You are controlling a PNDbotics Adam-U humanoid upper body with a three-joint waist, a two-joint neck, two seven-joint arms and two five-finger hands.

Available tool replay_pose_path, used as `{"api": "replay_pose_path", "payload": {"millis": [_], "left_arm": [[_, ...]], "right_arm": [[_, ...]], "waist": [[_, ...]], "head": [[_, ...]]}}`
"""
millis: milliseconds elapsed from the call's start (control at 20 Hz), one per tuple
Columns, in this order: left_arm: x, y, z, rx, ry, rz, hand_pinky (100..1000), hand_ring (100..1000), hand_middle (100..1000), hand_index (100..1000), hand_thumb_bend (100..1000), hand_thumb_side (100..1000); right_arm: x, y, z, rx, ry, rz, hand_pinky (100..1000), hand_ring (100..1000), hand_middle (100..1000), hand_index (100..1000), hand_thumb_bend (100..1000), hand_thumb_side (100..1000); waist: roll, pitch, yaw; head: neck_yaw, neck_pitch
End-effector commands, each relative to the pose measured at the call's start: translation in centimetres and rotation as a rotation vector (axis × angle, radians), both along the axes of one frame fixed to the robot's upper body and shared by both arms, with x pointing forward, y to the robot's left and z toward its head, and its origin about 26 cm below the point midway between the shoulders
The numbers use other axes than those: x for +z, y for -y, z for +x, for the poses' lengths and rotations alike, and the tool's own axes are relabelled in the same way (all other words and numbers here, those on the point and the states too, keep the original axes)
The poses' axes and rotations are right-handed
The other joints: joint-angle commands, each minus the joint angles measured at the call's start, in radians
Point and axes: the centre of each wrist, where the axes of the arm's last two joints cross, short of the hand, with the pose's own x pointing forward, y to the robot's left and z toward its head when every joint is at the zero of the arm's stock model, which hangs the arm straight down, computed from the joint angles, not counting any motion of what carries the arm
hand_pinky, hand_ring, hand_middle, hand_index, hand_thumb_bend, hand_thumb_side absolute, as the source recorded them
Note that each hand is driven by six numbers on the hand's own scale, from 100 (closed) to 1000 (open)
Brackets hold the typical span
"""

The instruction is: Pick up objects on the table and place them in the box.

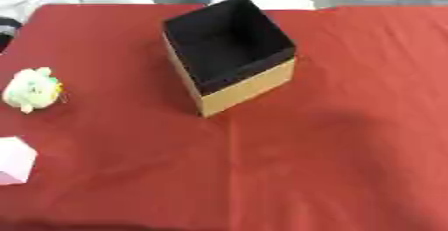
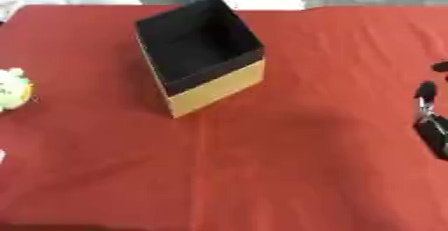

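Here's the counter, draped edge to edge in a red cloth, with a faint crease running down from the box toward the near edge. The box sits up in the far middle, turned so that one corner points at us. It's open at the top, black inside, tan cardboard on the outer walls, and nothing can be made out within; the interior reads as plain dark.

Over on the left side, well apart from the box, lies a small pale plush toy, whitish-green with a touch of yellow and a fleck of red along one side. It's resting on the cloth on its own, nothing touching it. Nearer and lower on the left edge, there's a pale pink block, angular, cut off by the frame, also lying by itself on the cloth.

Now the right hand: only the right eye view catches it, at the far right edge, about level with the box's near corner and well clear of it. What shows is a slim black finger pointing up, with a dark bulk below it and another dark tip a little higher. It's holding nothing, the finger looks straight rather than curled, so it reads as relaxed and spread. It hangs over bare red cloth, near none of the objects.

The left hand doesn't appear in either view.
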Motion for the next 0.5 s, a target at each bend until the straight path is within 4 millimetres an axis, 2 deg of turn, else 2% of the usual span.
{"api": "replay_pose_path", "payload": {"millis": [50, 250, 500], "left_arm": [[0.9, -0.4, -0.2, -0.003, -0.016, 0.049, 953, 921, 883, 903, 683, 742], [0.2, -0.5, -0.2, -0.005, -0.047, 0.061, 953, 919, 877, 910, 706, 793], [-0.6, -0.4, -0.4, -0.017, -0.083, 0.079, 954, 923, 887, 922, 732, 825]], "right_arm": [[0.9, 0.1, 0.1, 0.007, 0.027, -0.015, 525, 491, 515, 694, 100, 100], [1.0, 0.2, 0.1, 0.007, 0.025, -0.016, 527, 491, 515, 694, 100, 100], [1.0, 0.2, 0.1, 0.009, 0.023, -0.016, 527, 491, 515, 694, 100, 100]], "waist": [[0.002, -0.012, 0.003], [0.0, -0.013, 0.002], [-0.002, -0.014, 0.005]], "head": [[0.022, 0.005], [0.038, 0.005], [0.036, 0.005]]}}
